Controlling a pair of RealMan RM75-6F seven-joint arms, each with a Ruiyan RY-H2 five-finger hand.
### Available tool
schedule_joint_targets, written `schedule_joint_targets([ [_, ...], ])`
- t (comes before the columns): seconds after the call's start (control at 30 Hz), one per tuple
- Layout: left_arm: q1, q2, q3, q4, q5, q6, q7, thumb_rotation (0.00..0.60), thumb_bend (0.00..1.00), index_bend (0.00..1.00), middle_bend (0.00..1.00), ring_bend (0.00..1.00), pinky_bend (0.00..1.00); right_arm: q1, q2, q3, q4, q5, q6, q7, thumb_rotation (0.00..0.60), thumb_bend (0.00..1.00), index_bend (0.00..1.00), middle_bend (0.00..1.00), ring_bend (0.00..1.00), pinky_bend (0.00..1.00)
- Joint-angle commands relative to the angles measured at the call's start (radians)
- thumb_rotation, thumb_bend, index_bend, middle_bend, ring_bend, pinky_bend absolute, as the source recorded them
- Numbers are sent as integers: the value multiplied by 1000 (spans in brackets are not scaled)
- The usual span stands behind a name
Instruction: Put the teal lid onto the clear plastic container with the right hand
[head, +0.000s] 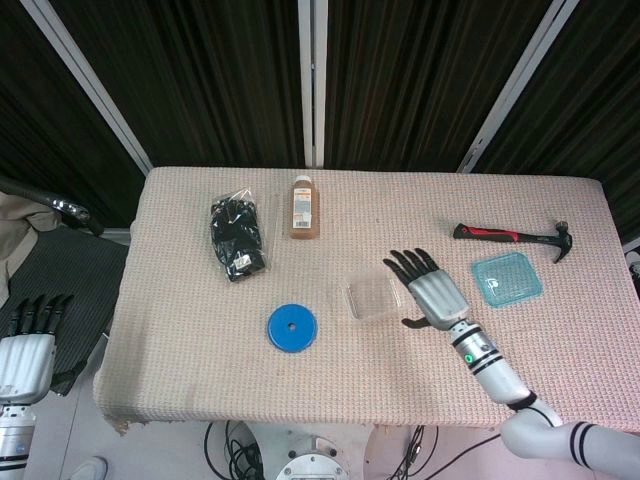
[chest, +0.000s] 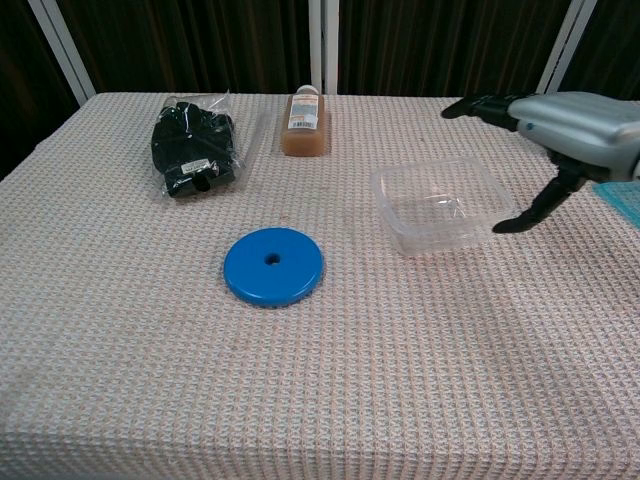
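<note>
The clear plastic container (head: 371, 297) (chest: 436, 204) stands open-topped near the middle of the table. The teal lid (head: 506, 278) lies flat to its right, below the hammer; the chest view shows only a sliver of the lid (chest: 626, 200) at the right edge. My right hand (head: 434, 290) (chest: 560, 125) hovers between container and lid, fingers spread, holding nothing, its thumb just right of the container's wall. My left hand (head: 27, 345) hangs off the table at the lower left, fingers straight and empty.
A blue disc (head: 292, 327) (chest: 274, 265) lies left of the container. A bag of black items (head: 238, 236) and an amber bottle (head: 303, 207) sit at the back. A red-handled hammer (head: 512, 236) lies at the back right.
</note>
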Motion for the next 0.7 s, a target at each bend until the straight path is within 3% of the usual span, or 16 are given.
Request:
schedule_joint_targets([
  [0.03, -4, -2, -1, -2, 3, -2, 5, 600, 0, 102, 89, 10, 20, -70, 178, -33, -45, 73, -2, 62, 600, 0, 0, 50, 0, 0],
  [0.23, -5, -2, 5, -33, 12, -3, 36, 600, 0, 102, 89, 10, 20, -40, 225, -59, 63, 145, -133, 45, 600, 0, 0, 58, 0, 0],
  [0.47, 9, 12, 13, -87, 7, 10, 83, 600, 0, 102, 89, 10, 20, 0, 136, -72, 272, 195, -265, 99, 600, 0, 0, 58, 0, 0],
  [0.7, 12, 26, 17, -131, -1, 6, 122, 600, 0, 102, 89, 10, 20, 49, 60, -79, 448, 136, -344, 197, 600, 0, 0, 59, 0, 0],
])
